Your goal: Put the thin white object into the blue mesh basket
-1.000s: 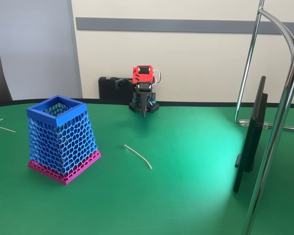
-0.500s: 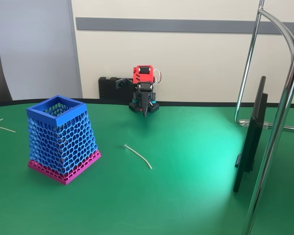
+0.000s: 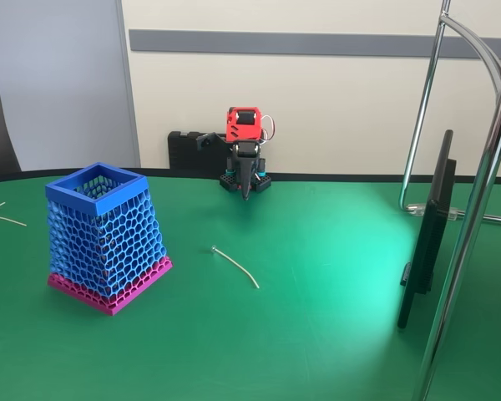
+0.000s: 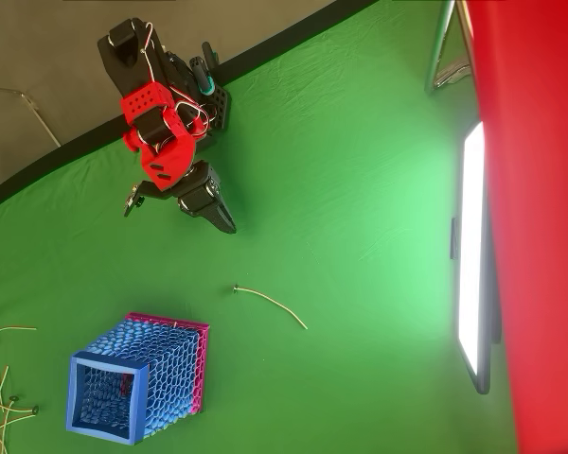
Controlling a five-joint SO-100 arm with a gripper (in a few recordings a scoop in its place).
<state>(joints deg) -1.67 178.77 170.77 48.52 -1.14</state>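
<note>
White strand (image 4: pixel 271 303) apart from gripper (image 4: pixel 225 223)

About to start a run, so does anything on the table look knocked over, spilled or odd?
Nothing stands out. The blue mesh basket stands upright on its pink base, the thin white object lies loose on the green table beside it, and the claw is apart from both. Some loose white strands lie at the table's edge.

An office or lab-like room set up for robot trials is suggested. A curved tabletop (image 3: pixel 317 334) covered in green felt is seen, its far edge set against a plain cream wall (image 3: pixel 334 100) with a grey rail. A flat screen (image 3: pixel 426 242) and a chromed metal stand (image 3: pixel 476 209) are placed at the tabletop's right edge.
</note>
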